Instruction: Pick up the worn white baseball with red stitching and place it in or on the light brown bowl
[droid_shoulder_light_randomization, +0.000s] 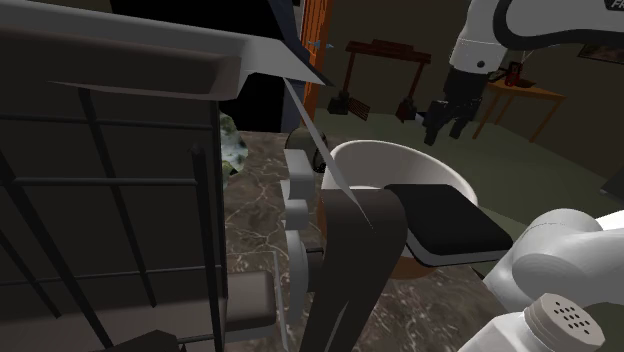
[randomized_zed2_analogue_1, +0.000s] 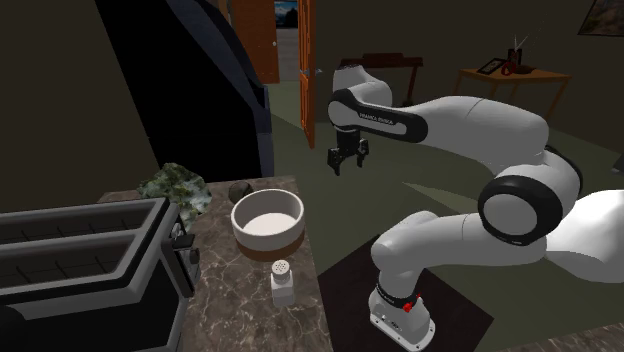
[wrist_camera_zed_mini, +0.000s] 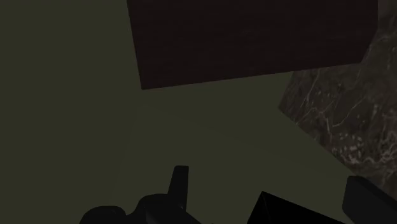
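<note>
Nothing done yet. The black pincer (randomized_zed2_analogue_1: 346, 168) hangs open and empty over the olive floor (randomized_zed2_analogue_1: 420, 185), off the dark marbled worktop (randomized_zed2_analogue_1: 225, 280). The small dull round baseball (randomized_zed2_analogue_1: 240, 188) sits just behind the light brown bowl (randomized_zed2_analogue_1: 262, 240), so grab and drop both remain.

The baseball (randomized_zed2_analogue_1: 240, 188) is showing as a small round ball, dull grey in the dim light, its stitching too faint to tell. It is lying on the marbled counter (randomized_zed2_analogue_1: 222, 268), well apart from the jaws of the gripper (randomized_zed2_analogue_1: 347, 163), lower than them and off to their side in the second exterior view. The bowl (randomized_zed2_analogue_1: 268, 226) is standing upright, 1 round dish, light brown outside and white inside, just beside the ball, also below the jaws and nearer to them.
</note>
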